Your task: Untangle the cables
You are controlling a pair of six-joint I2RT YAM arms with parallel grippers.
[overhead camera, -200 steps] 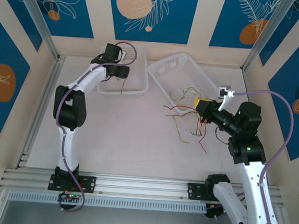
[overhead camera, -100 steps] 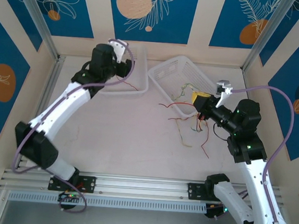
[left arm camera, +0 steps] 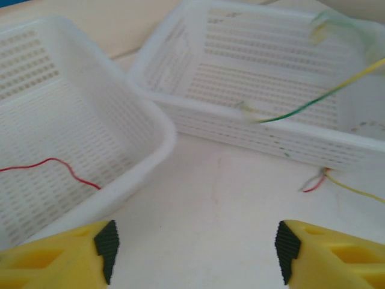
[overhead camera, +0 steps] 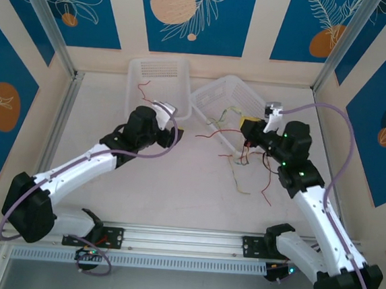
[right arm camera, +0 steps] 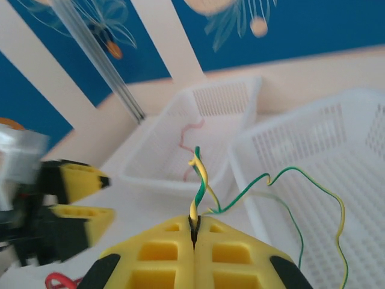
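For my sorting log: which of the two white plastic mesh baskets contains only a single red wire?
The left white mesh basket, holding one thin red wire; the right basket carries green-yellow wires.

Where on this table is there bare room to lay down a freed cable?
Bare table between the left arm and right arm by the front rail, and left of the left basket. Crowded around the right gripper, where cables spill from the right basket.

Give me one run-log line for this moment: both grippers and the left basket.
left gripper: open, empty, above table | right gripper: shut on green-yellow cable | left basket: one red cable inside
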